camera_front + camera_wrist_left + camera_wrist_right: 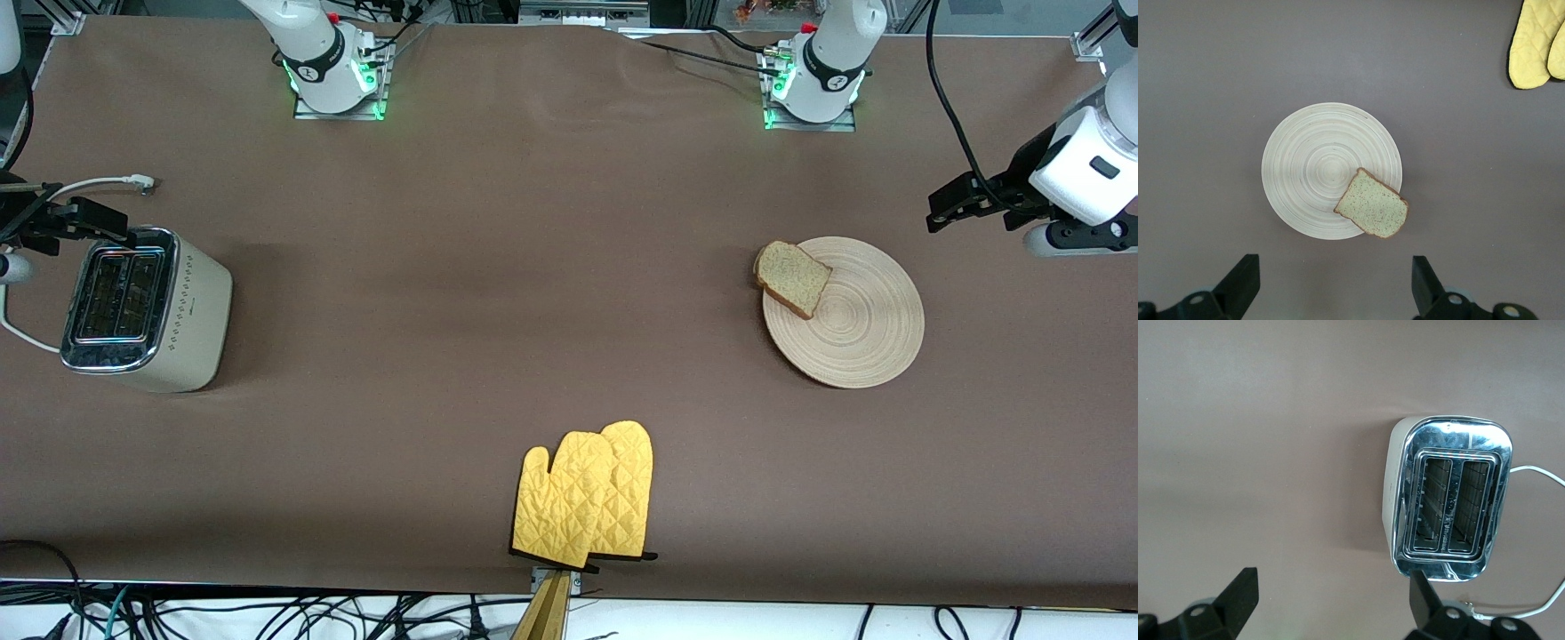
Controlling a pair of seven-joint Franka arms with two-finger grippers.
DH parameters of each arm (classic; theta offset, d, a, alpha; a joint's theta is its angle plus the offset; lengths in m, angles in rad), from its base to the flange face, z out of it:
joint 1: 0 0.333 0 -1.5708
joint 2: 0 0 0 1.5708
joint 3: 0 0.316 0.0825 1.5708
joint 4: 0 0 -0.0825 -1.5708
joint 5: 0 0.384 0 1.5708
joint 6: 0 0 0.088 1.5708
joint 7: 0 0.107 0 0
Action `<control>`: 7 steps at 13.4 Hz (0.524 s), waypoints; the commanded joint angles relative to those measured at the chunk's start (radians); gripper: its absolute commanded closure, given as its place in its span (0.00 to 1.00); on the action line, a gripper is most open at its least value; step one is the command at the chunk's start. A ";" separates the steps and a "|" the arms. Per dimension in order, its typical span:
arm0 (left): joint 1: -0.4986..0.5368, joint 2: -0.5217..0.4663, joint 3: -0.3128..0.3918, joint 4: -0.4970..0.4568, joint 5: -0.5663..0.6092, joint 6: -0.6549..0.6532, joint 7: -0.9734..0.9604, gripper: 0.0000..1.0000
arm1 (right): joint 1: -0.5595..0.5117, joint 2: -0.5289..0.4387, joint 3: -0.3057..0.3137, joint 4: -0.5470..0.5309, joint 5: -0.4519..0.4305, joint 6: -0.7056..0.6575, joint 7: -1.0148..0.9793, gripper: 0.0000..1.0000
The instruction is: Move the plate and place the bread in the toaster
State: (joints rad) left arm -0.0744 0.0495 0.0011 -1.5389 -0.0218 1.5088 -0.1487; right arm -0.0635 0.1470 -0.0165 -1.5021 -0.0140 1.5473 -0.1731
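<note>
Brown tabletop (498,267), both arms up in the air and waiting.

Plate (858,329) lies flat toward the left arm's end of the tabletop. Bread (793,277) rests on the plate's rim, on the edge farther from the front camera — one corner of the slice overhangs the rim. Left wrist view confirms: bread (1373,212) mostly on the plate (1318,167), partly past its edge.

Left gripper (956,203) hangs above the tabletop at the left arm's end, beside the plate and not touching it; jaws spread wide, nothing between them.

Toaster (142,307) stands upright at the right arm's end, both slots empty, white cord (98,185) trailing from it. Right gripper (76,222) hovers well above the toaster's top edge — jaws wide apart, empty.

Pair of yellow oven mitts (587,502) lies overlapped at the tabletop edge nearest the front camera, well apart from plate and toaster.
</note>
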 commanded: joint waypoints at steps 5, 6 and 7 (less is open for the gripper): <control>0.005 0.010 -0.007 0.029 0.022 -0.009 -0.009 0.00 | -0.002 0.008 0.003 0.022 -0.004 -0.003 0.010 0.00; 0.005 0.010 -0.009 0.029 0.022 -0.009 -0.009 0.00 | -0.002 0.008 0.003 0.022 -0.004 -0.003 0.012 0.00; 0.005 0.010 -0.009 0.029 0.022 -0.009 -0.009 0.00 | -0.002 0.008 0.003 0.022 -0.004 0.002 0.012 0.00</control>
State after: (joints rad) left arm -0.0744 0.0495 0.0009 -1.5383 -0.0218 1.5088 -0.1487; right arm -0.0635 0.1471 -0.0165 -1.5021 -0.0140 1.5493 -0.1724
